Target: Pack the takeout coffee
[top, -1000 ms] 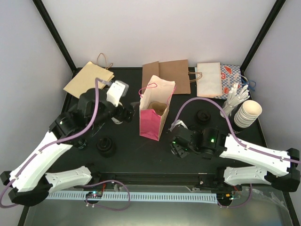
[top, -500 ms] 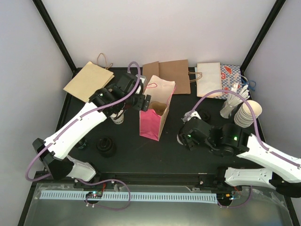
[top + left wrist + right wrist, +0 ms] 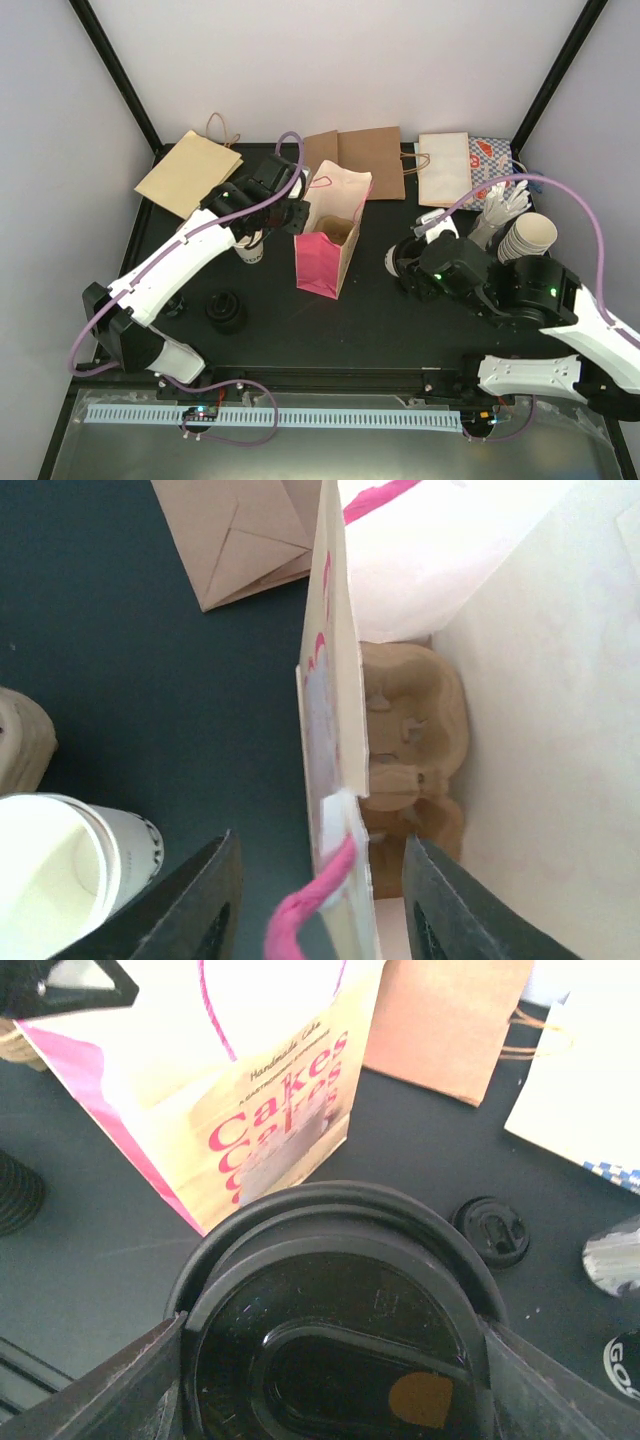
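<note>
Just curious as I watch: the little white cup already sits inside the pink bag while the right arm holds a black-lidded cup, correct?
No. The white cup stands on the table outside the pink bag, beside its wall, as the left wrist view shows. The right tool does hold a black-lidded cup.

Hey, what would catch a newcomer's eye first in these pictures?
The pink-and-cream bag stands open mid-table, a brown moulded tray inside. The left gripper, open, straddles one of its walls, and a black-lidded cup held by the right gripper fills that wrist view.
</note>
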Controlling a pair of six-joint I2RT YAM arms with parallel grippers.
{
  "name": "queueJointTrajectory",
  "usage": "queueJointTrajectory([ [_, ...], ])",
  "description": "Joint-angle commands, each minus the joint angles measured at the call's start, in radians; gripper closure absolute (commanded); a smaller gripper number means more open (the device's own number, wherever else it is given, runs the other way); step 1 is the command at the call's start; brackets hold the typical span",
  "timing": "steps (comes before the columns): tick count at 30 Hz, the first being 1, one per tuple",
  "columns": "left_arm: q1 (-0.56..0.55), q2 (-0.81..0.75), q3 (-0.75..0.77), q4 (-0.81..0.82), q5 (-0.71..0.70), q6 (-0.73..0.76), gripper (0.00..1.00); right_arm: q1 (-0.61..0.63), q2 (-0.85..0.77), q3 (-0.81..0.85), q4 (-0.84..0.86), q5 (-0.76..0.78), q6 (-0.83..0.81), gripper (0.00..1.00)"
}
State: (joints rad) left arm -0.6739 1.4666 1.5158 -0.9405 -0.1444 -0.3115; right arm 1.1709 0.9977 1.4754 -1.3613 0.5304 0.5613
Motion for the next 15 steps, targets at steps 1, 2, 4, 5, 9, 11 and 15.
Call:
queueJointTrajectory([
  [1, 0.007, 0.004, 0.037, 0.013, 0.052, 0.082, 0.61, -0.004, -0.008, 0.07, -0.02, 0.084, -0.028, 0.4],
  [2, 0.007, 0.007, 0.048, 0.003, 0.052, 0.093, 0.66, -0.004, -0.005, 0.088, -0.022, 0.094, -0.032, 0.4],
  [4, 0.008, 0.012, 0.064, -0.012, 0.051, 0.116, 0.71, -0.003, 0.0, 0.12, -0.021, 0.108, -0.047, 0.4],
  [5, 0.008, 0.013, 0.068, -0.018, 0.051, 0.122, 0.74, -0.003, 0.004, 0.136, -0.019, 0.116, -0.053, 0.4],
  [9, 0.008, 0.011, 0.085, -0.036, 0.07, 0.159, 0.93, -0.004, 0.024, 0.197, -0.009, 0.143, -0.092, 0.4],
  [11, 0.006, 0.004, 0.092, -0.037, 0.105, 0.189, 0.97, -0.004, 0.041, 0.235, -0.007, 0.157, -0.113, 0.4],
  [15, 0.005, -0.026, 0.092, -0.028, 0.166, 0.243, 0.98, -0.004, 0.062, 0.289, 0.008, 0.188, -0.164, 0.4],
])
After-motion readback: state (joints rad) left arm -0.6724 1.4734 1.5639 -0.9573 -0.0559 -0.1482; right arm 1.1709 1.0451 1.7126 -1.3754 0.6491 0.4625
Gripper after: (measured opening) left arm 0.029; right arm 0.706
